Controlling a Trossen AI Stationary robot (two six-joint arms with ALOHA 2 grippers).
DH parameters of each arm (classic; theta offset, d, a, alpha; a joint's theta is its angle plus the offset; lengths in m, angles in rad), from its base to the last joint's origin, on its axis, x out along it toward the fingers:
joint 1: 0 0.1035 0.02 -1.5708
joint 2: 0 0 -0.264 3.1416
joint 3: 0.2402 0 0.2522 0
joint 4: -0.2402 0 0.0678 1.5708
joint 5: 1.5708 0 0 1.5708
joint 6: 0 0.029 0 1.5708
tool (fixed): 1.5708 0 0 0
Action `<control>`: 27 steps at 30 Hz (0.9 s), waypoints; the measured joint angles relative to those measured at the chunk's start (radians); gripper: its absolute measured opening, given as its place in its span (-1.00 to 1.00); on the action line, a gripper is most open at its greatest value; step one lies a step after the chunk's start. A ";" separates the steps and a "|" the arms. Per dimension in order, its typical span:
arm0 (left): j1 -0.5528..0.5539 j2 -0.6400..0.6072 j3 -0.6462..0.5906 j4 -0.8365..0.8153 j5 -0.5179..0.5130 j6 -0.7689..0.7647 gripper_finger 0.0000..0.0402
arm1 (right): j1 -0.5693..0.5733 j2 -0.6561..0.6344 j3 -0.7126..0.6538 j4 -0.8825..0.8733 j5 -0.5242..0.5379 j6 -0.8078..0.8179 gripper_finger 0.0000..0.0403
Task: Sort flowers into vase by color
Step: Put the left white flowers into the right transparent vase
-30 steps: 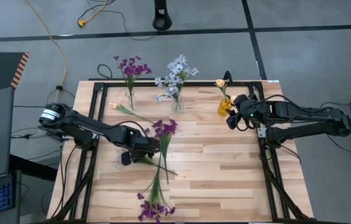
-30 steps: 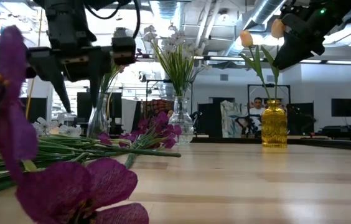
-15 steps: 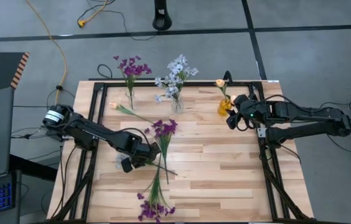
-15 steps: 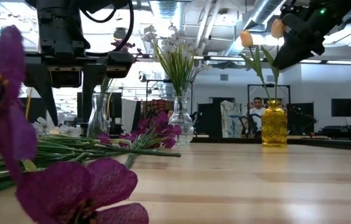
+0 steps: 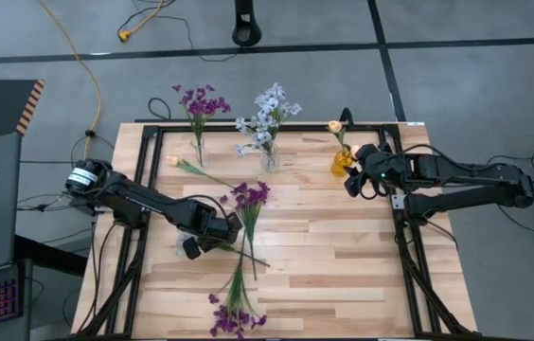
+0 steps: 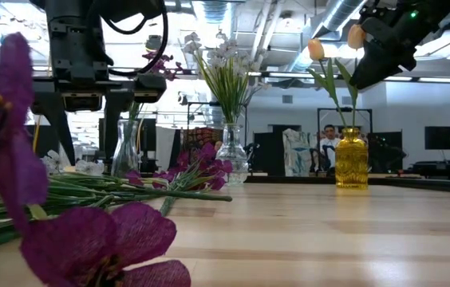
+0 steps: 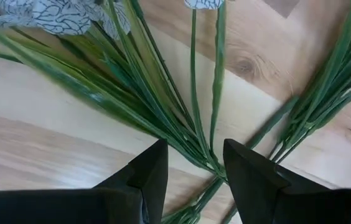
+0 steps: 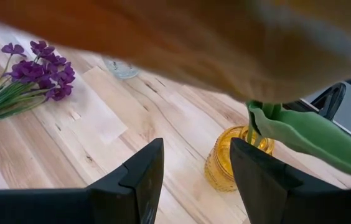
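The loose green-stemmed sprigs (image 5: 244,254) are lying crossed on your light wooden counter (image 5: 343,265). Your left pincer (image 5: 212,237) is hovering open, fingers astride their stems. Your right pincer (image 5: 350,182) is waiting open just beside the amber glass vase (image 5: 341,163).

Three vases sit along the far edge of the table (image 5: 343,275): left vase (image 5: 197,152), middle vase (image 5: 270,157), right vase (image 5: 341,163). A loose sprig (image 5: 196,170) lies just near of the left one. More flowers (image 5: 241,256) lie crossed mid-table, left of centre, running to the near edge.
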 joint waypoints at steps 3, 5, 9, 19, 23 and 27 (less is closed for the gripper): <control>-0.005 0.027 -0.001 0.007 0.023 -0.001 -0.29 | 0.000 0.000 0.000 0.000 0.000 0.000 0.04; -0.007 0.050 -0.001 0.041 0.035 -0.008 -0.29 | 0.000 0.000 0.000 0.000 0.000 0.000 0.04; -0.006 0.093 0.000 0.089 0.025 0.000 -0.29 | 0.000 0.000 0.000 -0.002 0.001 0.000 0.04; -0.006 0.134 0.001 0.114 0.014 0.019 -0.29 | 0.000 0.000 0.000 -0.023 0.001 0.000 0.04; -0.006 0.139 0.001 0.109 0.025 0.019 -0.29 | 0.000 0.000 0.000 -0.026 0.001 0.000 0.04; -0.007 0.139 0.001 0.107 0.012 0.033 -0.29 | 0.000 0.000 0.000 -0.027 0.001 0.000 0.04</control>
